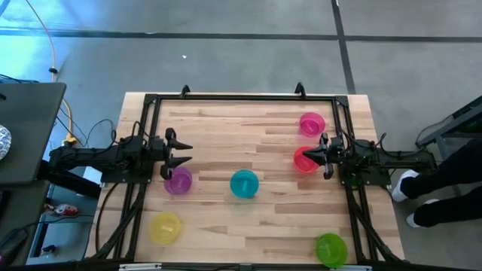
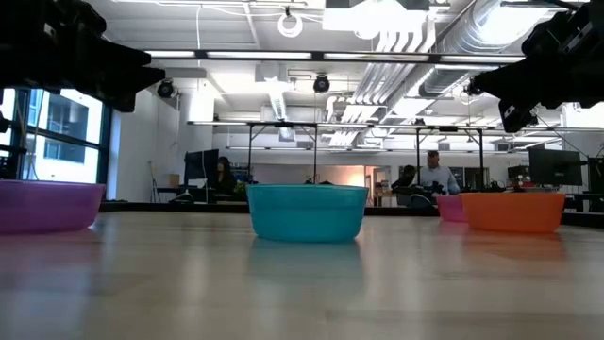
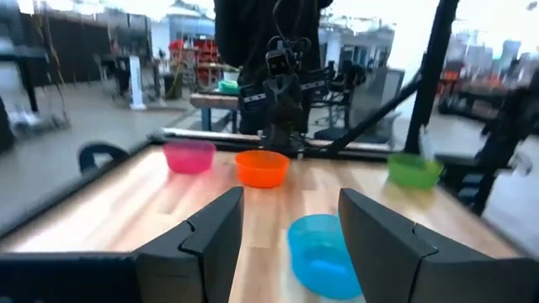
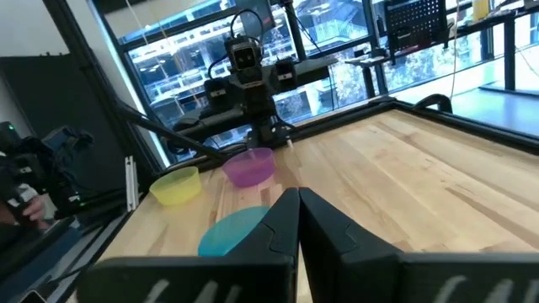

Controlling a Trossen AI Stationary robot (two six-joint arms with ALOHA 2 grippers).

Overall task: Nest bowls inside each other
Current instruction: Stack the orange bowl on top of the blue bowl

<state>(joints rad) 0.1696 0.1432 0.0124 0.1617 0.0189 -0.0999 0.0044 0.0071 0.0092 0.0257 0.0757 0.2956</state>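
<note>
Six bowls stand upright on the wooden table: pink far right, red just nearer, teal at the middle, purple left of it, yellow near left and green near right. My left gripper is open and empty, held above the table just beyond the purple bowl. My right gripper is shut and empty, raised over the red bowl's right edge. In the left wrist view the teal bowl lies ahead between the fingers.
A black metal frame runs along the table's far edge and both sides. The opposite arm stands ahead in each wrist view: the right arm and the left arm. Bare wood lies between the bowls.
</note>
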